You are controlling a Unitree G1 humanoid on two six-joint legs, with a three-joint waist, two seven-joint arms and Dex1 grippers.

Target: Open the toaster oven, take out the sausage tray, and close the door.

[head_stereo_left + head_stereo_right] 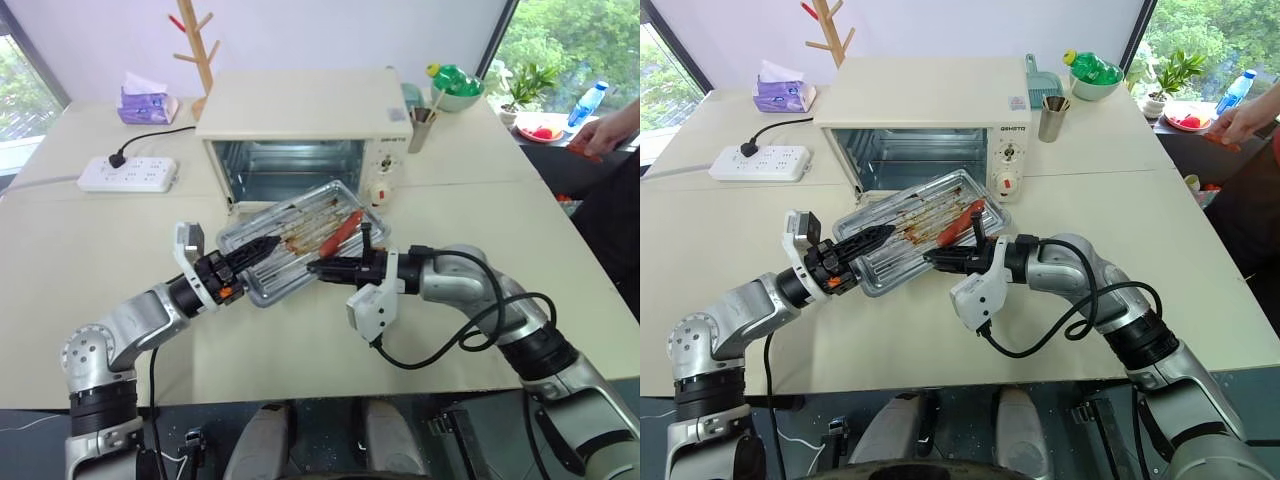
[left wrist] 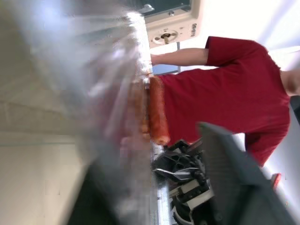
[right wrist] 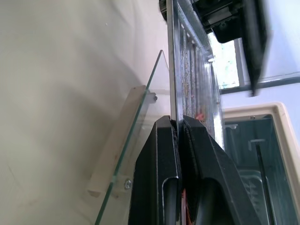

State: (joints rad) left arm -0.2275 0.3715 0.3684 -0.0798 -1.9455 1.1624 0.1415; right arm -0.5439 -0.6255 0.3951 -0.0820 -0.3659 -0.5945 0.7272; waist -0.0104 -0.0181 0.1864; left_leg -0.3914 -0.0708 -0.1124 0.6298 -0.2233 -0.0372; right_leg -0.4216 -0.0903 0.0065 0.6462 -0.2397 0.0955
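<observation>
Left eye view, your right hand (image 1: pixel 318 267) pinching the sausage tray (image 1: pixel 300 240) rim, your left hand (image 1: pixel 258 248) closing on its left edge, above the tabletop (image 1: pixel 300 350).

One toaster oven (image 1: pixel 300 130) stands on the table with one glass door (image 3: pixel 136 140) folded down. One sausage tray (image 1: pixel 300 240) carries one red sausage (image 1: pixel 345 230). Two grippers, the left gripper (image 1: pixel 262 246) and the right gripper (image 1: pixel 318 267), meet at it. Also counted: one power strip (image 1: pixel 128 174), one tissue pack (image 1: pixel 146 102), one metal cup (image 1: pixel 421 128), one green bowl (image 1: pixel 458 88) and one wooden stand (image 1: pixel 197 45).
</observation>
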